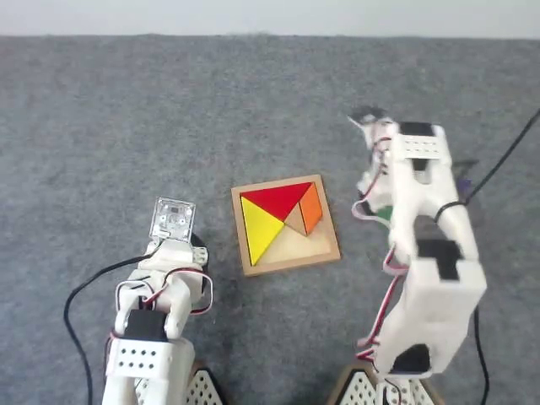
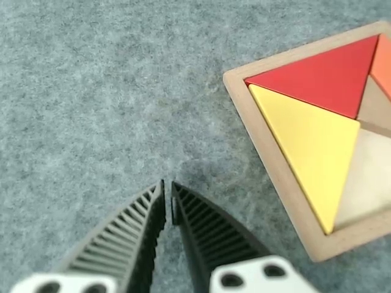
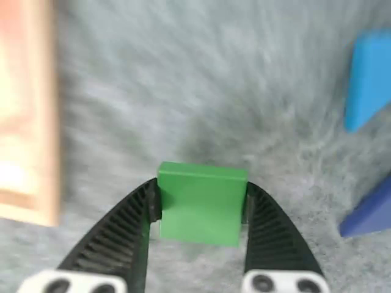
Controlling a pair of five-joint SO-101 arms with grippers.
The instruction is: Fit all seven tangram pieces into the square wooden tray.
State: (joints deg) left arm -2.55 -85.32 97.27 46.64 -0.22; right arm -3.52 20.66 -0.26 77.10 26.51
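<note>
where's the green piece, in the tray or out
Out. The right pincer grips the green piece beside the tray, with carpet under it.

**High view.** A fixed camera off my arms looks steeply down over the whole desk [image 1: 126,110], with both arms entering from the near edge.

**Left wrist view.** A camera on my left wrist looks along my left hand [image 2: 168,183] at the desk from close above.

**Right wrist view.** A camera on my right wrist looks likewise past my right hand [image 3: 201,183].

All three views share the tray [image 1: 291,263] [image 2: 284,177] [image 3: 47,122]. The right wrist view catches only one edge of it.
</note>
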